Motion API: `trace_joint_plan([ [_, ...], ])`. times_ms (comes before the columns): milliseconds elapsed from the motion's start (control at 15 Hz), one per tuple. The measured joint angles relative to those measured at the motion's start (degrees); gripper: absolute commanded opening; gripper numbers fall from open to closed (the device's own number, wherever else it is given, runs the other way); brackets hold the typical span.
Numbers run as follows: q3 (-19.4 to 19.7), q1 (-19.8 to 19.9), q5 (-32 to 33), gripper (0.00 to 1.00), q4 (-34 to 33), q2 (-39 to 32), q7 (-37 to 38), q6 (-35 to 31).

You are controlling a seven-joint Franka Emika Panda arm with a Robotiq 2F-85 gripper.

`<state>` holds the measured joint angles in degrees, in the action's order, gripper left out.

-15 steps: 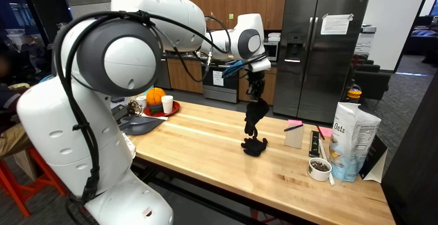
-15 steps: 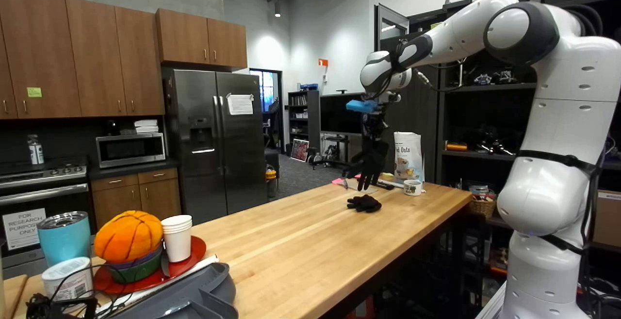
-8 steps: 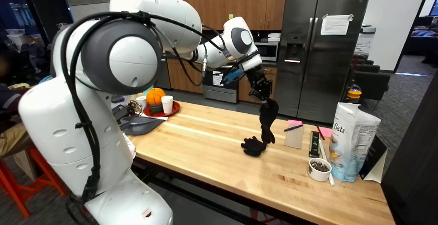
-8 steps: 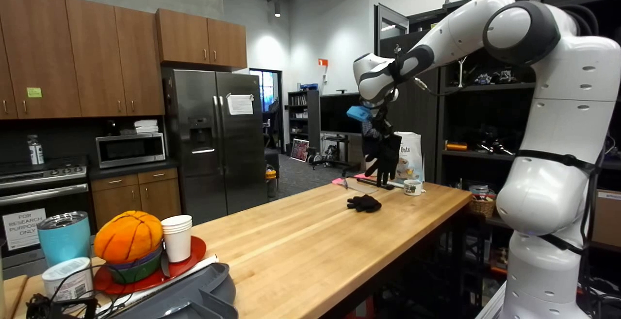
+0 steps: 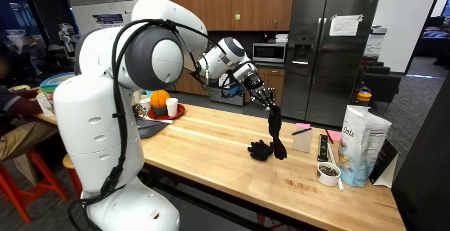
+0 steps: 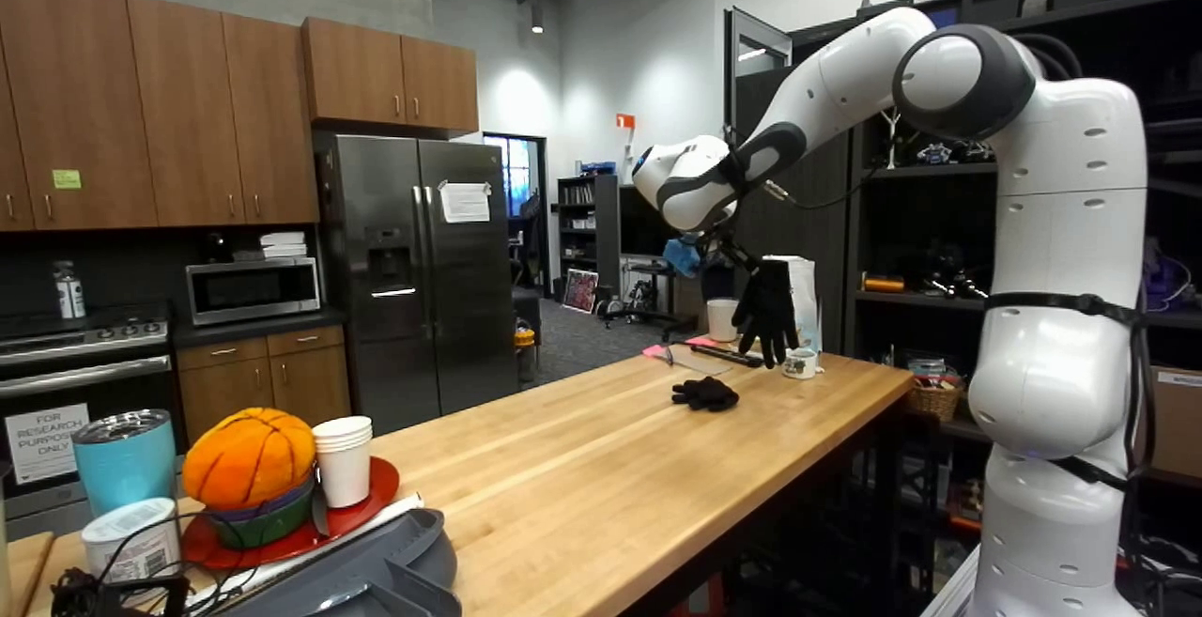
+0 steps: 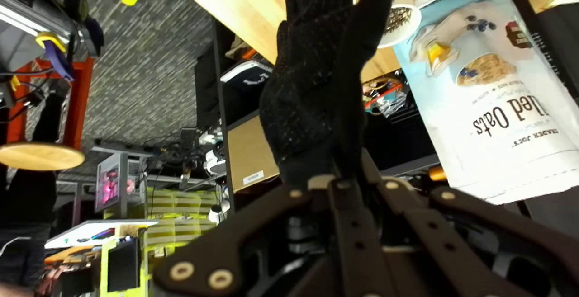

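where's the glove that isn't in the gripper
In both exterior views, the loose glove lies on the table, right of picture centre, just left of the held glove hanging from the gripper.

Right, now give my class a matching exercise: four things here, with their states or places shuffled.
1. Black fabric glove in the wrist view
2. Stacked white cups
3. Small round white bowl
4. Tall dark-grey refrigerator

A. On a round red plate
B. Bearing a white paper sheet
C. Pinched by the tool
D. Holding dark loose bits

Pairs: 1-C, 2-A, 3-D, 4-B
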<state>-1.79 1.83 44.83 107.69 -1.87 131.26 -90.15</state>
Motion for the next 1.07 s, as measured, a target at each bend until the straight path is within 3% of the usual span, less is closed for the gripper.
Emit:
trace_joint_plan([
  [467,-1.2,-6.2,1.0,0.01,-9.1,-8.8,2.7,11.6],
  [1067,-1.3,-9.9,1.1,0.01,-18.2,-16.1,2.6,16.3],
])
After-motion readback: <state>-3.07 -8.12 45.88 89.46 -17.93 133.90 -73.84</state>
